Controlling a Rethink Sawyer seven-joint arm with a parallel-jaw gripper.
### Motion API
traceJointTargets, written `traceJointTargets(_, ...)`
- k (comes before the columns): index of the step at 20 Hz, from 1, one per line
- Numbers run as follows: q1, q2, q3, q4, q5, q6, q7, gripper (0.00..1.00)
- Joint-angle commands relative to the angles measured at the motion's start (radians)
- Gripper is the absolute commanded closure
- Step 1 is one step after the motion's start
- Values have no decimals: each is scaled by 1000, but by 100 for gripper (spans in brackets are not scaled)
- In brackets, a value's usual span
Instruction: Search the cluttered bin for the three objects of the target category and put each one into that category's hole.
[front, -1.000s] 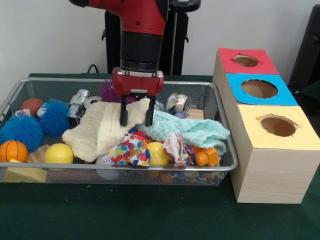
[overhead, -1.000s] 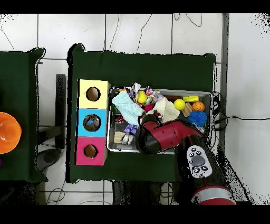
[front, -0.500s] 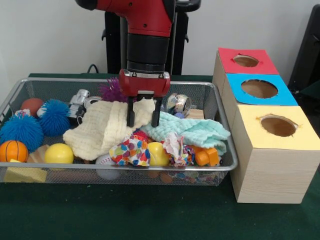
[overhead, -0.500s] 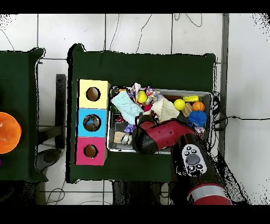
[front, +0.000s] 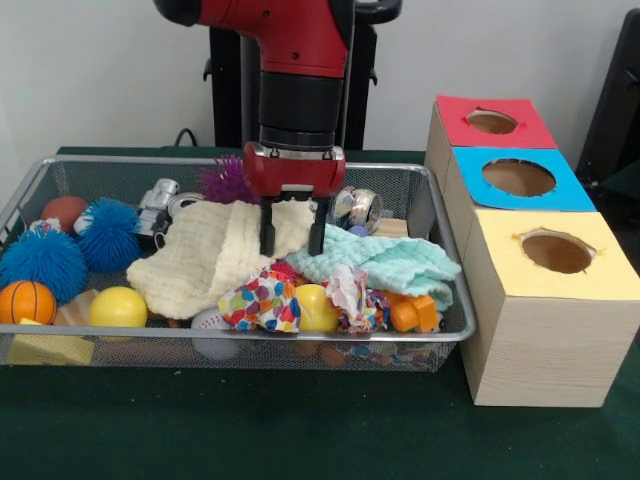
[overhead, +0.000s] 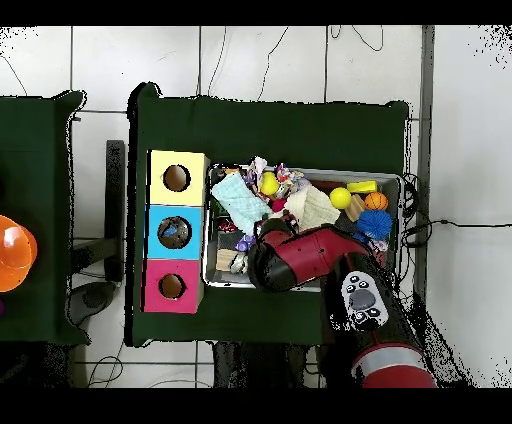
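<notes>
Starting at the left of the wire bin, an orange ball, two blue spiky balls and a yellow ball lie near the cream cloth. The gripper hangs with its fingers spread and empty, tips at the seam where the cream cloth meets the mint cloth. Right of the bin stands a wooden box with a yellow hole, blue hole and red hole.

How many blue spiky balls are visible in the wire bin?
2. The larger blue spiky ball sits at the bin's left end; the smaller blue spiky ball lies just behind it. More may hide under the cloths.
</notes>
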Motion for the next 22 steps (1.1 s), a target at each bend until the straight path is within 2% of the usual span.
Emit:
traceJointTargets(1,21,131,32,-16,-22,-9,51,0)
traceJointTargets(6,33,129,23,-4,-10,-9,64,0)
traceJointTargets(13,47,158,-26,-2,-20,-78,91,0)
traceJointTargets(14,49,158,-31,-3,-17,-84,84,100)
traceJointTargets(22,31,152,-15,-6,-13,-64,59,100)
